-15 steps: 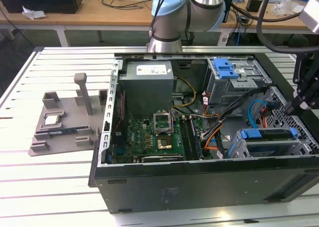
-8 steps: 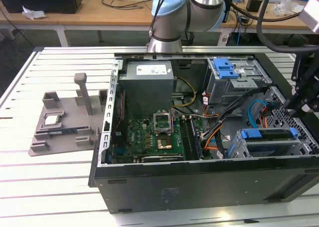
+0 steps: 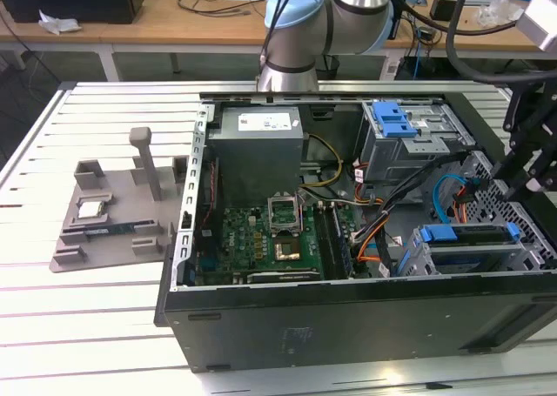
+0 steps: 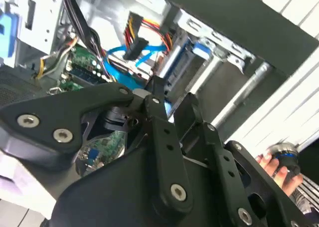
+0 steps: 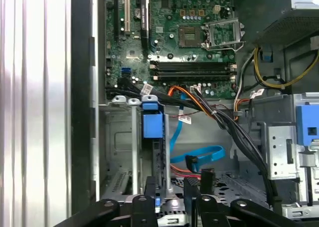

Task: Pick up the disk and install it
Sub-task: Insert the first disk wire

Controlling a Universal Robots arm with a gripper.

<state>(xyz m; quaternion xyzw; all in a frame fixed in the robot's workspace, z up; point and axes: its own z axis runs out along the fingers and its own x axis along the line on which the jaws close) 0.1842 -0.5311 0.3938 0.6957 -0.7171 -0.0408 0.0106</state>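
One disk: flat silver-grey hard drive in blue plastic carrier [image 3: 470, 242], seated in the right bay.
Claw [image 5: 172, 189]: slightly parted, empty, above it.
Risk: likely snagging blue cable [image 5: 199, 154].

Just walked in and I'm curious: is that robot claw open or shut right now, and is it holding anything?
Gripper: open and holding nothing, its fingers apart above the drive cage where the disk sits in its blue carrier.

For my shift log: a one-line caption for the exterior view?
Arm's claw hovers at the open computer case's right end, above the disk seated in its bay.
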